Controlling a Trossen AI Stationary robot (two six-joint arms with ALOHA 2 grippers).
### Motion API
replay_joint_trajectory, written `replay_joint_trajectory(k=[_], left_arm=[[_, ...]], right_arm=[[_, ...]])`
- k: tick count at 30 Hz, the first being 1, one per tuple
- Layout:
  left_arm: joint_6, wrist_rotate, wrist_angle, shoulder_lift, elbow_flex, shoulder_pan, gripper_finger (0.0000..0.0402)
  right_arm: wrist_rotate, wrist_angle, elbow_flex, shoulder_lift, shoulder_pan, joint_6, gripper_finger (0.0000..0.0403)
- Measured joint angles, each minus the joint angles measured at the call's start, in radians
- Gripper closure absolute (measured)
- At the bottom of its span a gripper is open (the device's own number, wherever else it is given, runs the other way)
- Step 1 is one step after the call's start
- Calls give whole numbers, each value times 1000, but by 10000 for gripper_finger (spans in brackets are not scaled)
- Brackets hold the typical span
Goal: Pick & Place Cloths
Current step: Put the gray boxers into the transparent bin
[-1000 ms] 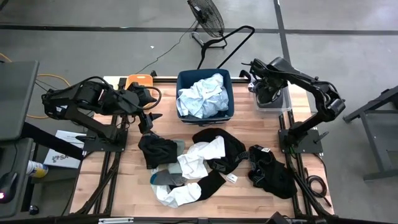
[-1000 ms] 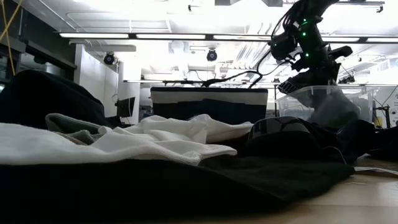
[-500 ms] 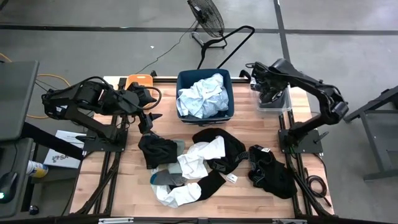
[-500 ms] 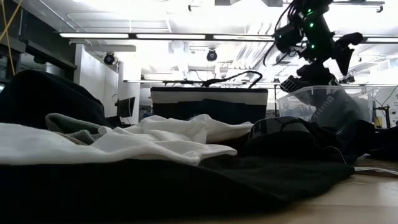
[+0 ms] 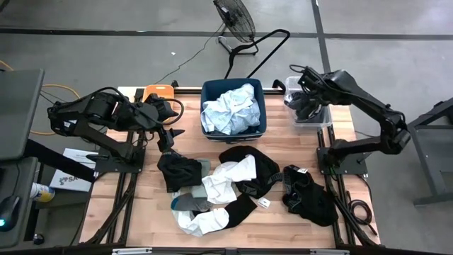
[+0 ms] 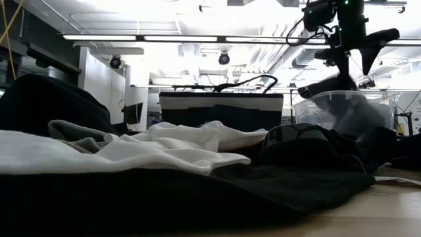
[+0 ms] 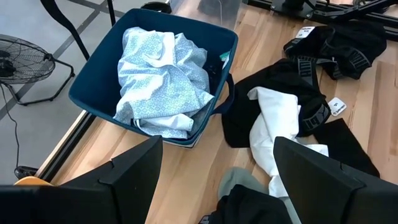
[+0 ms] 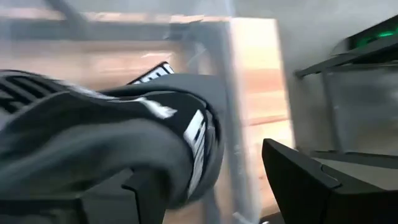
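My left gripper [image 5: 168,142] hangs open and empty high above a black cloth [image 5: 180,170] at the left end of the cloth pile; its wide-apart fingers frame the left wrist view [image 7: 217,149]. The pile holds a white cloth [image 5: 230,177], black cloths [image 5: 258,170], a grey-green piece [image 5: 190,203] and a black garment [image 5: 308,195], all lying on the table. My right gripper [image 5: 304,95] is open above the clear bin [image 5: 313,122]. A dark garment with white lettering [image 8: 93,137] is dropping from my right gripper into that bin. Pale blue cloth [image 5: 230,110] fills the navy bin [image 5: 205,88].
An orange bin [image 5: 157,92] stands at the far left behind my left arm. The navy bin stands at the far middle and the clear bin at the far right. Bare wood shows along the near edge and between the pile and the bins. A fan [image 5: 237,18] stands on the floor beyond the table.
My right gripper has gone up a little above the clear bin, and its arm has drawn back toward the table's right edge. The dark garment is only now dropping into the bin.
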Motion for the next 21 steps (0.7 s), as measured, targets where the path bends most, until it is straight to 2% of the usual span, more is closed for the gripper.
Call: replay_joint_trajectory(k=[5, 10, 16, 21], left_arm=[[-6, 0, 0, 0, 0, 0, 103], [-6, 0, 1, 0, 0, 0, 103], [-6, 0, 1, 0, 1, 0, 103], [-6, 0, 1, 0, 1, 0, 103]], right_arm=[[-54, 44, 0, -16, 0, 2, 170], [-72, 175, 0, -17, 0, 59, 170], [-229, 373, 0, -3, 0, 50, 170], [-251, 401, 0, 35, 0, 50, 170]])
